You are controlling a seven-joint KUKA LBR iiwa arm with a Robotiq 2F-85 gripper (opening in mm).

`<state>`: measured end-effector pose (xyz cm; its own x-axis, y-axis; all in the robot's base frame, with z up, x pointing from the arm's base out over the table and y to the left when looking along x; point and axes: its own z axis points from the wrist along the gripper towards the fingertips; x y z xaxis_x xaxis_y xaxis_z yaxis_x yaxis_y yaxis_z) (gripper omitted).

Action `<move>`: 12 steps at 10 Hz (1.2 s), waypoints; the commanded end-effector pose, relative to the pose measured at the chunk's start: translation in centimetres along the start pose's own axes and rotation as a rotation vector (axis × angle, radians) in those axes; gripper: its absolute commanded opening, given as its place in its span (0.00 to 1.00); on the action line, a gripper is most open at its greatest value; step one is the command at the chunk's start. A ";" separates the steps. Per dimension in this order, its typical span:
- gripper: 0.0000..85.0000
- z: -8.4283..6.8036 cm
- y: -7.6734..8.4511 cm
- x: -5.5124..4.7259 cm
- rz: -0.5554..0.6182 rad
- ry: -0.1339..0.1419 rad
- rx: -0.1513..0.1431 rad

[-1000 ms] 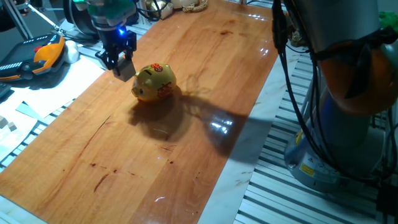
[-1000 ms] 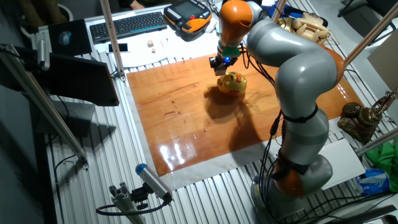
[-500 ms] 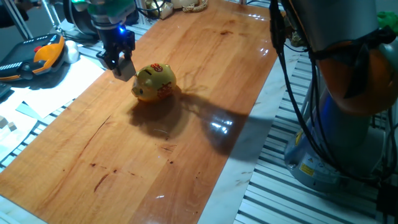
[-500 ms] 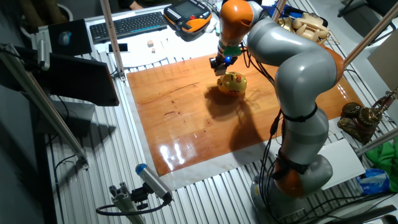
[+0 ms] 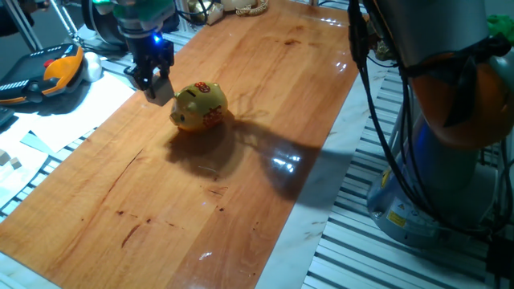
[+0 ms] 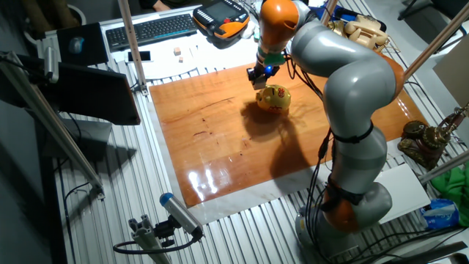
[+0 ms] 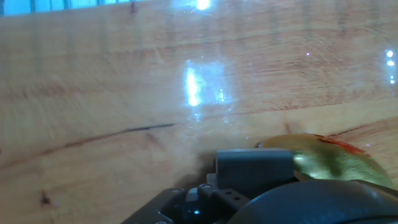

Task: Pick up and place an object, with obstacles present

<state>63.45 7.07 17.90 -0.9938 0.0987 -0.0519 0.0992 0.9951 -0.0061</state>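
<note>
My gripper (image 5: 158, 86) hangs well above the wooden tabletop (image 5: 265, 88), right beside the snout end of the gold piggy bank (image 5: 200, 107). It is shut on the small pale cube (image 5: 164, 91), which sits between the black fingertips, clear of the wood. In the other fixed view the gripper (image 6: 258, 78) is just left of and above the pig (image 6: 273, 98). In the hand view the cube (image 7: 255, 167) shows as a greyish block, with the gold and red pig (image 7: 333, 163) close on its right.
An orange teach pendant (image 5: 50, 71) and tiny pale blocks (image 5: 10, 161) lie off the wood to the left. A keyboard (image 6: 150, 29) is at the back. My arm's base (image 6: 344, 198) and cables stand by the table's right edge. A brass ornament (image 6: 429, 139) stands beyond.
The gripper with the cube has not moved. The piggy bank has not moved.
</note>
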 end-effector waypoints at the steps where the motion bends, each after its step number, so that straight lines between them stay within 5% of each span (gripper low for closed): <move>1: 0.00 0.2 1.0 0.0 0.033 0.000 0.001; 5: 0.00 1.4 2.9 -0.9 0.058 -0.015 0.022; 12: 0.00 4.5 3.9 -1.4 0.080 -0.031 0.030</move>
<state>65.44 10.80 13.48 -0.9805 0.1773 -0.0842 0.1804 0.9831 -0.0306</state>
